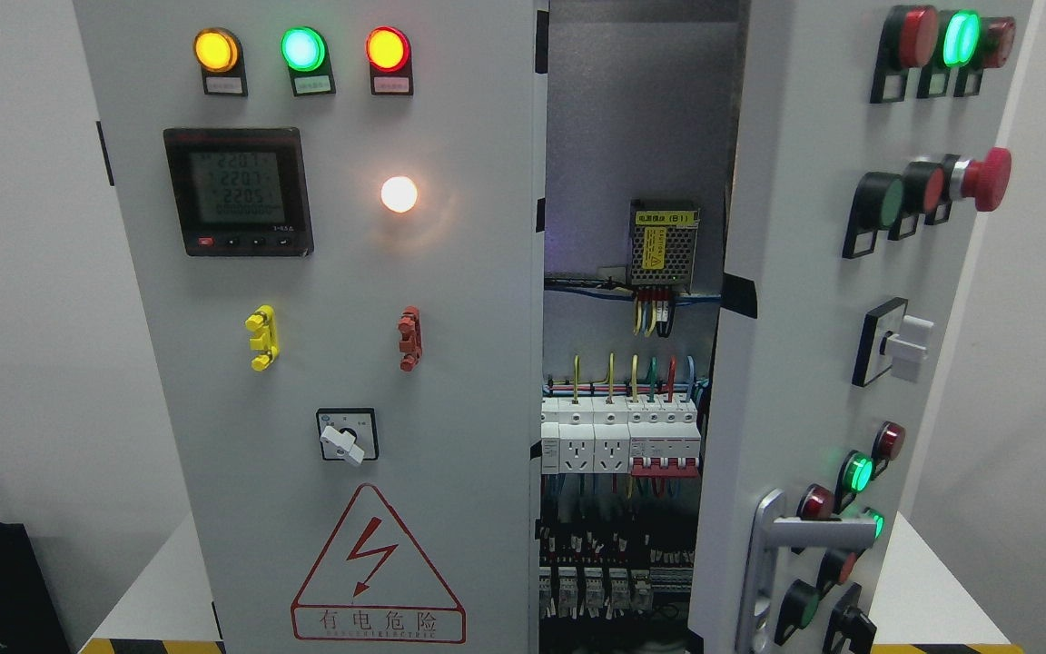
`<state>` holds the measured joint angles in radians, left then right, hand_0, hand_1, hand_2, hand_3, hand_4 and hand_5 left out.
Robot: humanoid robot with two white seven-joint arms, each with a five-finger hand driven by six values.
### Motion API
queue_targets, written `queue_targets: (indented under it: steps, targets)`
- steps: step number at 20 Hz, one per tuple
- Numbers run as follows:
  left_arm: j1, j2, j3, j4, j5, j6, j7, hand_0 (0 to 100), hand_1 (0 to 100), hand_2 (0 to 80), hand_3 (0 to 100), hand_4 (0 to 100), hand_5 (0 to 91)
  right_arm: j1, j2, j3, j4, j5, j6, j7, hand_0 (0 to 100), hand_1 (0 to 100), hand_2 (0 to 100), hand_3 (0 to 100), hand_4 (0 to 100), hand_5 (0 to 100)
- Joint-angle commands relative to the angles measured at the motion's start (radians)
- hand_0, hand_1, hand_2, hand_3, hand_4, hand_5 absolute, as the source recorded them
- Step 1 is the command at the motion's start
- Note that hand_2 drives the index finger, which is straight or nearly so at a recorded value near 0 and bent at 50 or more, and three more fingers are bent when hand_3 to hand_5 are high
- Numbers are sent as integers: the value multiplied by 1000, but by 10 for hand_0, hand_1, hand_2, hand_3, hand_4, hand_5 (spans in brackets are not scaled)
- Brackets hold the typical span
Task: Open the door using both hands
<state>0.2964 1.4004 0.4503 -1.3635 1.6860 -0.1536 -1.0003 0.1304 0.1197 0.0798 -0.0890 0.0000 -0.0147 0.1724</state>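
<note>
A grey electrical cabinet fills the head view. Its right door (804, 363) stands swung partly open, edge toward me, with a silver lever handle (804, 545) low on its face. The left door (341, 400) is shut flat. Between them a gap shows the inside: a power supply (664, 243), coloured wires and a row of circuit breakers (618, 438). Neither hand nor arm shows in the picture.
The left door carries three lit lamps (302, 50), a digital meter (239, 193), a white lamp (399, 193), yellow and red clips, a rotary switch (346, 438) and a hazard triangle (376, 568). The right door carries buttons, a red stop button (986, 179) and a selector switch (904, 345). The cabinet stands on a white table (155, 595).
</note>
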Motion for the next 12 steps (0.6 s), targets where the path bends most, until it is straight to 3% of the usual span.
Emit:
queue_targets:
  steps: [1,4,6,9,12]
  targets:
    - [-434,32,-592,-87,-54,14,0,120,389,0,0,0,0,0,0,0,0,-31,-1,2,120,389,0,0,0,0]
    - [-535,-73,-680,-120,-164,16,-1,120,389,0,0,0,0,0,0,0,0,-31,-1,2,120,389,0,0,0,0]
    - [-642,-107,-799,-120,-212,16,-1,120,389,0,0,0,0,0,0,0,0,-31,-1,2,120,389,0,0,0,0]
    - [-831,-138,-1022,-120,-209,16,-1,120,389,0,0,0,0,0,0,0,0,-31,-1,2,120,389,0,0,0,0]
    - [-983,-159,-1185,-120,-197,16,-3,120,389,0,0,0,0,0,0,0,0,-31,-1,2,120,389,0,0,0,0]
